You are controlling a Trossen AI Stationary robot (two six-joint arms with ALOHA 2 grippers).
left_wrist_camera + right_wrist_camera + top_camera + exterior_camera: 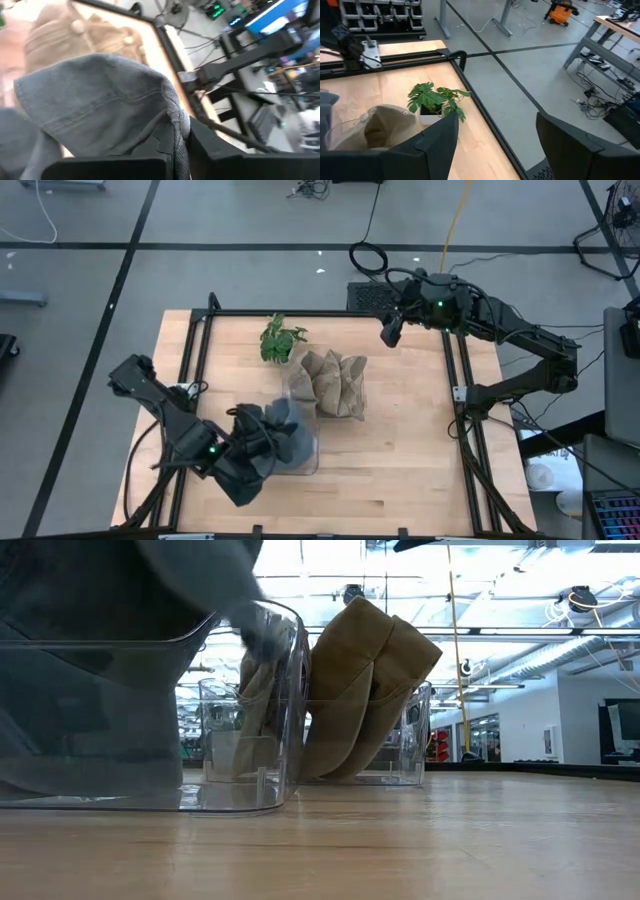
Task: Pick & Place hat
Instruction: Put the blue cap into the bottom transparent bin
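Observation:
A grey hat (280, 435) is in my left gripper (262, 448), which is shut on it above the near clear bin (305, 465). In the left wrist view the grey hat (100, 100) bulges ahead of the fingers. In the low view another grey hat (90, 660) fills the near clear bin (270, 690). Several tan hats (332, 383) stand on edge in the far clear bin (362, 395). My right gripper (392, 332) waits open, raised over the table's far right part, touching nothing. My left gripper pinches a bunched fold of the grey hat's cloth (179, 122) between its two fingers (215, 150), coming from the table's near left side. The hat's crown (95, 85) bulges out ahead of the fingers, over the near bin.
A small potted plant (280, 340) stands at the table's far side, beside the far bin; it also shows as the plant (437, 102) in the right wrist view. A black metal frame (460, 395) rims the table. Bare wood lies to the right and near side of the bins.

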